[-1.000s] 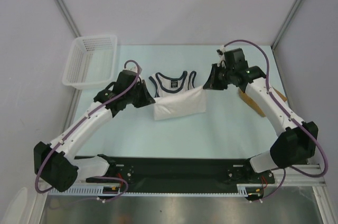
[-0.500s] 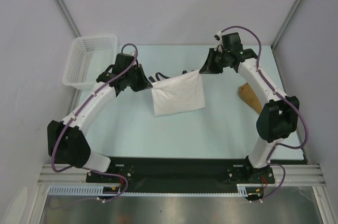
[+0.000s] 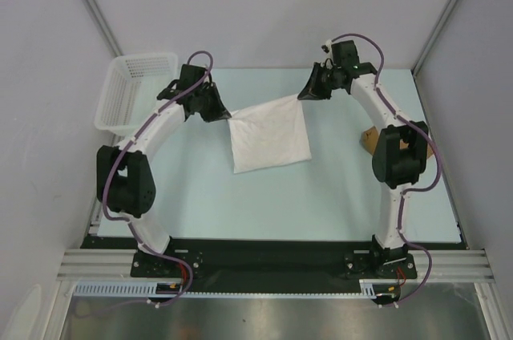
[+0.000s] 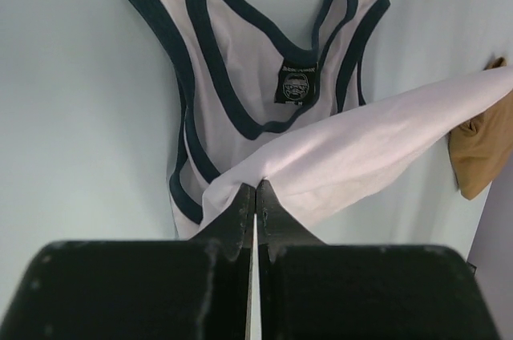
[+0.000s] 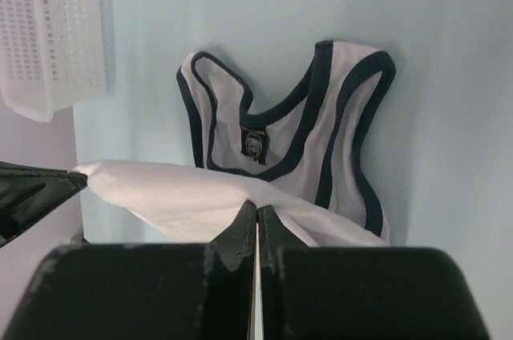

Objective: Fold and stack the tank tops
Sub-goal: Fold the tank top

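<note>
— Left gripper (image 3: 224,114) and right gripper (image 3: 305,95): how are they held?
— Both are clamped on hem corners of the white top (image 3: 271,139), mid-table. Its long axis is laid near-to-far, neck pointed far, hem raised over it. The tan top (image 3: 369,138) is seen rightward.

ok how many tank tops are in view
2. The white navy-trimmed top lies mid-table, its lower edge pinched in both arms' jaws; the tan top sits at the right side, mostly hidden behind the right arm.
</note>
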Robot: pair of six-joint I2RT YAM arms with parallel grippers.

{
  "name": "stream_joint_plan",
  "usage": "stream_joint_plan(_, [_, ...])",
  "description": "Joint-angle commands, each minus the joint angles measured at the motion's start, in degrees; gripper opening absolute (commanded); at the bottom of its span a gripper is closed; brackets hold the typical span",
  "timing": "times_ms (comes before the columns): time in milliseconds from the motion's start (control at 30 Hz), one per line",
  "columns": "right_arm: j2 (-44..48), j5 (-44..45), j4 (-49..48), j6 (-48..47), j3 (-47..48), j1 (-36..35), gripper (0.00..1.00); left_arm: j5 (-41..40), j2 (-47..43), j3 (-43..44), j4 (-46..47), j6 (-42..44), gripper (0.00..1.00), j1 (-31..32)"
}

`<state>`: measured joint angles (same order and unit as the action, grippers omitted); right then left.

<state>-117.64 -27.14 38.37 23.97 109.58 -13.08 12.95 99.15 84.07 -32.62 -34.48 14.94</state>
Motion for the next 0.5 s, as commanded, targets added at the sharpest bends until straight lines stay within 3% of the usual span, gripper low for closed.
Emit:
stream_joint_plan(0, [-3.8, -2.7, -2.0, 1.0, 6.5, 1.0, 0.00, 1.2, 2.1, 3.6, 2.0, 1.2, 0.00, -2.1])
stream_joint_plan(200, [-11.4, -3.6, -3.0, 3.0, 14.1, 1.3, 0.01, 2.4, 9.4, 9.3, 1.8, 1.2, 0.00, -4.0])
stream_joint_plan(467, [-19.3, -4.4, -9.3, 7.3, 16.6, 1.5, 0.04, 2.8, 20.2, 18.3, 1.2, 0.9, 0.01, -5.0])
